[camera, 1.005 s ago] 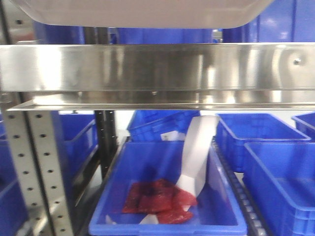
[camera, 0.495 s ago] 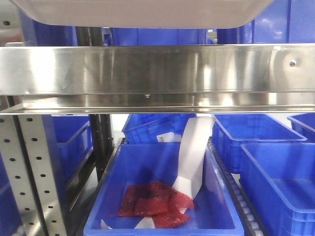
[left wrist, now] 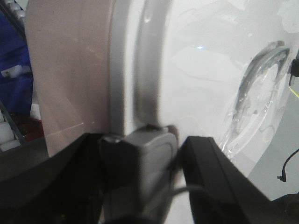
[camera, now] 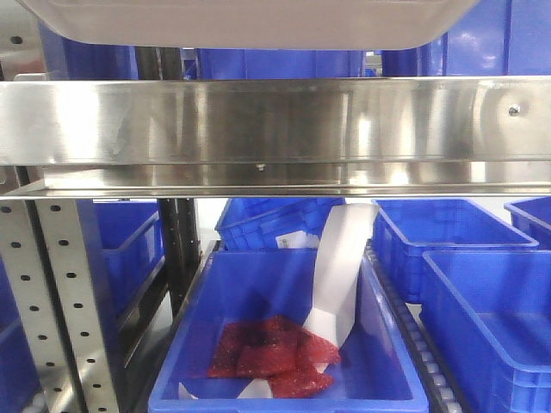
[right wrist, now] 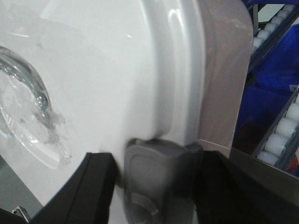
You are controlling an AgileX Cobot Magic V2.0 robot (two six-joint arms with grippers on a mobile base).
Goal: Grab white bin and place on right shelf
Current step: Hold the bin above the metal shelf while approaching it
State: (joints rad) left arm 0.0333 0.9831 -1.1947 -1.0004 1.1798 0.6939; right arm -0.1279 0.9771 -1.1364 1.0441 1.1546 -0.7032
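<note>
Front view: white bin (camera: pixel 250 21) at 12 o'clock, underside just above the front rail of the right shelf (camera: pixel 275 120). Can't tell if it touches the rail. Blue crate (camera: pixel 284 379) holding red packets (camera: pixel 271 357) sits below at 6.

Left wrist: left fingers (left wrist: pixel 140 158) at 6 o'clock are closed on the bin's rim, grey pad on the lid edge. Far pad is hidden.

Right wrist: right fingers (right wrist: pixel 154 179) at 6 clamp the opposite rim the same way. Rollers (right wrist: pixel 282 135) at 3.

My read: the rim grips look shallow. Drive both arms forward level and in sync with no twist, clear the rail before lowering, and release only once the base is seated.
</note>
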